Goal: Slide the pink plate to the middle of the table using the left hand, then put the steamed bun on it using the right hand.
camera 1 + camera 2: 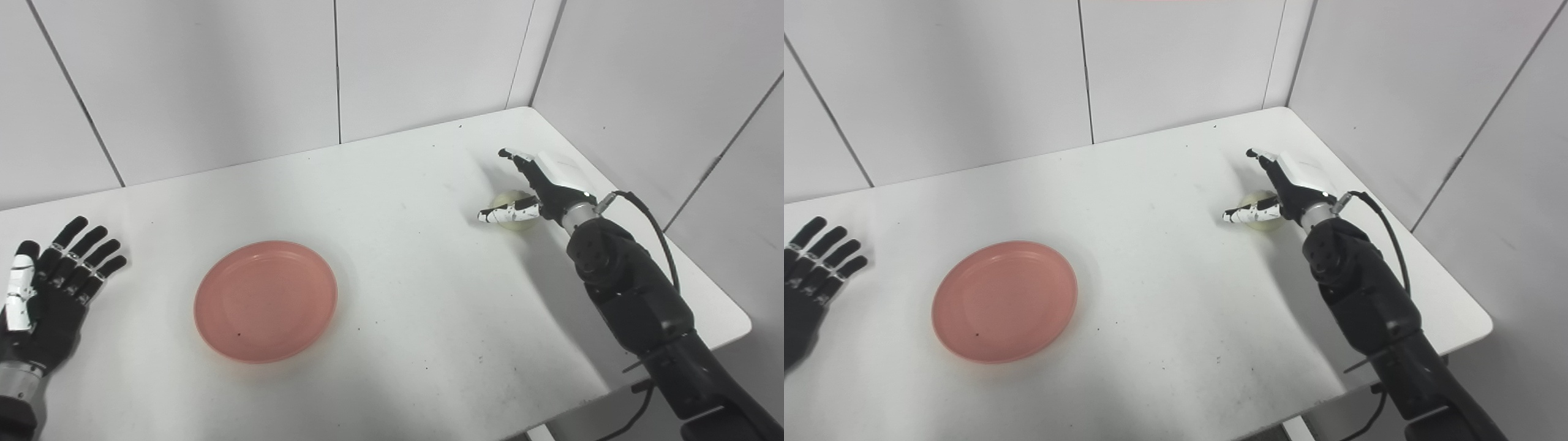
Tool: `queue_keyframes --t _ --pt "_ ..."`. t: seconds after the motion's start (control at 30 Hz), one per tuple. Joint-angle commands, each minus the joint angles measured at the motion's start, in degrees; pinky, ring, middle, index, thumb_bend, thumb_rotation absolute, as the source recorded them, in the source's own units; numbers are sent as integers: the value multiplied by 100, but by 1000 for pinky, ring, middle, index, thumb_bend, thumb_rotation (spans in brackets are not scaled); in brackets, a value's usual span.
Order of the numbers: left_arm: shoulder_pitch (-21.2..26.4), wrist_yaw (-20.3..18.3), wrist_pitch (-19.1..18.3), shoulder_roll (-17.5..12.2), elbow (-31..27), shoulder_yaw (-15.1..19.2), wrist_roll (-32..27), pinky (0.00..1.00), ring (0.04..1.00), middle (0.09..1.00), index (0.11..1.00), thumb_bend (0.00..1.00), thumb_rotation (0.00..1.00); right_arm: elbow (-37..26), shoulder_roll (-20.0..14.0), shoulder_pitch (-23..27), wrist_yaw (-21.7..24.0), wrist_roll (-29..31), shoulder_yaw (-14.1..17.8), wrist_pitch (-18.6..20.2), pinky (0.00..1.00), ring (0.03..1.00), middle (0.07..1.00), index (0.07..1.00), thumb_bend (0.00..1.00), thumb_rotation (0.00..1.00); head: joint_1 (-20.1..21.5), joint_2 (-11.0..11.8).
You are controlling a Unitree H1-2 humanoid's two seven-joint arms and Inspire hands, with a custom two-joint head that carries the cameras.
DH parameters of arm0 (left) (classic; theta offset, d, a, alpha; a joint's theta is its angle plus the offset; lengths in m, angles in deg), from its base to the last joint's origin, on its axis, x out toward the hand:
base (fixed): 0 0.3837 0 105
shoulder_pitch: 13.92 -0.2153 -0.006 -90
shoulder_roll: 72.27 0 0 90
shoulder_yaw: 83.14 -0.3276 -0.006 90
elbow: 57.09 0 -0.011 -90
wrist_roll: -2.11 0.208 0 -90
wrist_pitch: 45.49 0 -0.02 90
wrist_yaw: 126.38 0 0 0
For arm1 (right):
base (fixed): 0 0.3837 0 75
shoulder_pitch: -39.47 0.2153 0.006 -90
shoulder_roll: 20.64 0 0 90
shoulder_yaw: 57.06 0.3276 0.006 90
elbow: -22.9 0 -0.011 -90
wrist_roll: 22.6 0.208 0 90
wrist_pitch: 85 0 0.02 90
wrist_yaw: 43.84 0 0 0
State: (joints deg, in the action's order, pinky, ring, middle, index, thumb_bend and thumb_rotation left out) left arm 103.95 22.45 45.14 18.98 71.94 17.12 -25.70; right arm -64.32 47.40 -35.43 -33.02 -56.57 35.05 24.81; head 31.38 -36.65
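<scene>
Left eye view gives you the pink plate [265, 301] lower left of centre on the white table [398, 184], lying flat and empty. It sits left of the table's middle, so judge for yourself whether the slide is finished; to my eye it is near enough to receive the bun. Your left hand [46, 288] rests at the far left edge of the frame, palm up, fingers spread and holding nothing, well apart from the plate, probably parked to leave the way clear. Your right hand [536, 187] is at the right of the frame, over the steamed bun [513, 202]. Its fingers reach past the bun and its thumb lies across the near side, apart and not yet closed, so it brackets the bun without gripping it. You would next close and lift, then carry left.
</scene>
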Motion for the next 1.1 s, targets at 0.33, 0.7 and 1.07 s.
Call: queue_keyframes --t 0.33,0.7,1.07 --pt "-827 124 -465 -7 329 -50 145 761 790 821 825 565 880 -6 -171 263 80 98 -85 271 692 837 904 878 1000 448 9 -68" --pt "-900 122 -678 3 105 -12 21 763 790 818 824 571 865 -117 -388 120 191 198 -49 333 689 840 905 866 1000 428 -6 -138" --pt "-993 196 -737 22 -164 -49 32 772 795 817 825 603 844 -34 -536 138 167 379 24 273 687 820 871 830 946 277 -31 -177"
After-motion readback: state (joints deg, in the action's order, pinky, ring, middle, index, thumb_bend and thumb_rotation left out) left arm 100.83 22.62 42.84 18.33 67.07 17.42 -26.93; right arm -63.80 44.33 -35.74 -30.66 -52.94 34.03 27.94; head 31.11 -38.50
